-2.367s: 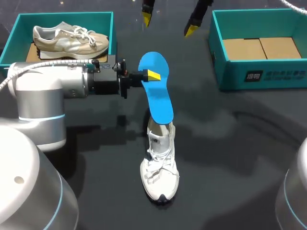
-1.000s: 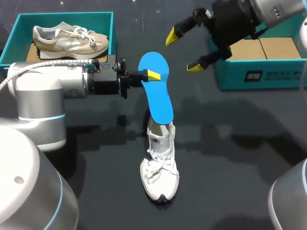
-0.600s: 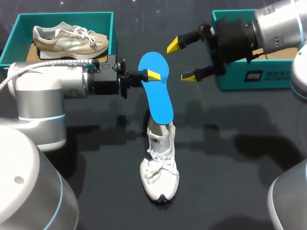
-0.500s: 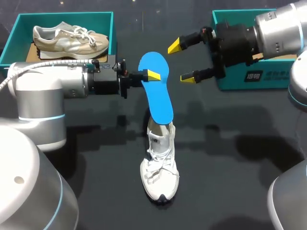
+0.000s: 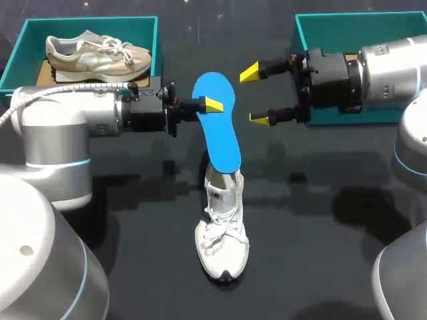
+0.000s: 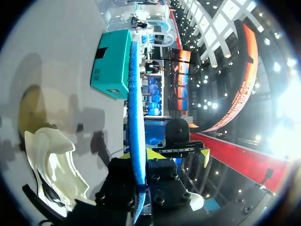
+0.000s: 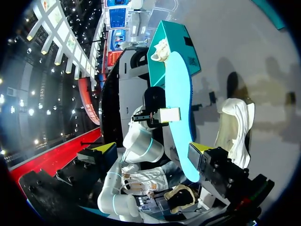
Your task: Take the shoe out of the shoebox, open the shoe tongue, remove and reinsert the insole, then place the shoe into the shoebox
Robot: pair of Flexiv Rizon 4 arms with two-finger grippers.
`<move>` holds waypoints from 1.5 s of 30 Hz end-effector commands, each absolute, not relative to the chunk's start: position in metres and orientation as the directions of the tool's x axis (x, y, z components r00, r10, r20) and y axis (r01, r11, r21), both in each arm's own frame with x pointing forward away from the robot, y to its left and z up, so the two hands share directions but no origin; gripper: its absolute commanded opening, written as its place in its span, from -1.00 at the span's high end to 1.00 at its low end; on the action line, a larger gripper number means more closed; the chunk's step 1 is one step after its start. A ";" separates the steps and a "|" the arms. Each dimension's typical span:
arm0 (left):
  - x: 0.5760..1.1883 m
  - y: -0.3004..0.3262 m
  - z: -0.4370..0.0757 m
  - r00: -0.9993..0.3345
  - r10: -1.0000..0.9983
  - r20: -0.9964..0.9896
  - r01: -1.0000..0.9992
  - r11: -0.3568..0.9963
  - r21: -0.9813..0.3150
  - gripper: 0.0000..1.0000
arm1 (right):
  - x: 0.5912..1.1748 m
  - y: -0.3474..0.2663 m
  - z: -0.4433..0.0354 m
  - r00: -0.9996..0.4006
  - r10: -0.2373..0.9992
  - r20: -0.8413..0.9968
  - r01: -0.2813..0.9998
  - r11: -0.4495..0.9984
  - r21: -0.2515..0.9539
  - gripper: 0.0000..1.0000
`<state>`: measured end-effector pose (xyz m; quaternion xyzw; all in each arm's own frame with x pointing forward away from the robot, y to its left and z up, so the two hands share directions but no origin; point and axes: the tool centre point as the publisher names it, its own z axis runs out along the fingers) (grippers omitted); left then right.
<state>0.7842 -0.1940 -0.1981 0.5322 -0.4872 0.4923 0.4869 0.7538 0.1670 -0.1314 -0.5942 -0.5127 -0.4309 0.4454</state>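
On dark table (image 5: pixel 133 220), left arm (image 5: pixel 67 120) lying crosswise, right arm (image 5: pixel 393 67) opposite. At far left, teal shoebox (image 5: pixel 20 40) holding beige shoe (image 5: pixel 97 53); at far right, second shoebox (image 5: pixel 333 23). At centre, white shoe (image 5: pixel 221 233) upright, toe toward camera. Rising from its heel opening, blue insole (image 5: pixel 217 120), upper part clamped edgewise in left gripper (image 5: pixel 207 105). Near the insole, right gripper (image 5: pixel 255 95), fingers spread wide, touching nothing.
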 end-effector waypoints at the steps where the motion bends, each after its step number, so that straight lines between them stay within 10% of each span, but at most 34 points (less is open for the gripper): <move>1: 0.784 -0.194 -0.199 0.040 -0.038 0.998 -0.998 -0.053 0.038 1.00 | 0.752 0.169 -0.138 0.102 0.206 0.973 0.993 -0.083 -0.087 -1.00; 8: 0.784 -0.193 -0.195 0.011 -0.017 1.000 -0.999 -0.045 0.010 1.00 | 0.751 0.168 -0.140 0.085 0.186 0.979 0.994 -0.079 -0.071 -1.00; 27: 0.789 -0.172 -0.160 -0.685 -0.140 0.715 -0.714 -0.065 -0.697 1.00 | 0.751 0.168 -0.140 0.080 0.184 0.980 0.995 -0.077 -0.067 -1.00; 45: 0.810 -0.157 -0.147 -0.986 -0.157 -0.060 0.062 -0.010 -0.998 1.00 | 0.751 0.168 -0.140 0.080 0.184 0.980 0.995 -0.077 -0.067 -1.00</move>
